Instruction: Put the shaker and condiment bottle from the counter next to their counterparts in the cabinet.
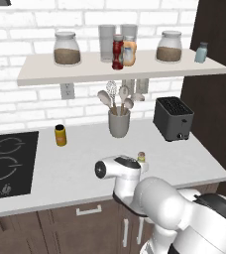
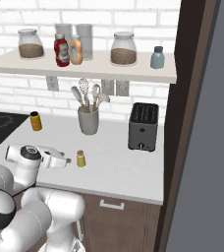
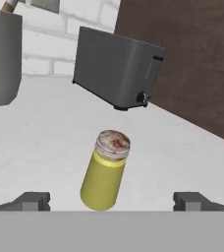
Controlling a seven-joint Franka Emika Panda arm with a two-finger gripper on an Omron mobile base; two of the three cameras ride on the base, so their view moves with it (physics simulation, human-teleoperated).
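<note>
The yellow-green shaker [image 3: 105, 172] with a silvery top stands upright on the pale counter [image 2: 119, 170], just ahead of my gripper [image 3: 112, 202]. The gripper is open, one dark fingertip [image 3: 33, 201] on each side of the shaker and apart from it. From the right base view the shaker [image 2: 80, 158] sits right of my hand [image 2: 55, 158]; from the left it [image 1: 141, 157] peeks over the wrist. The red condiment bottle [image 1: 117, 52] stands on the shelf against the orange bottle [image 1: 129, 53]. A pale blue shaker [image 1: 201, 52] is at the shelf's right end.
A dark toaster [image 1: 173, 118] stands behind the shaker on the right, a grey utensil holder [image 1: 119, 122] behind it on the left. A yellow-orange jar [image 1: 60, 135] sits near the black cooktop [image 1: 8, 163]. Glass jars [image 1: 67, 48] and tumblers share the shelf. A dark wall panel [image 2: 182, 123] bounds the right.
</note>
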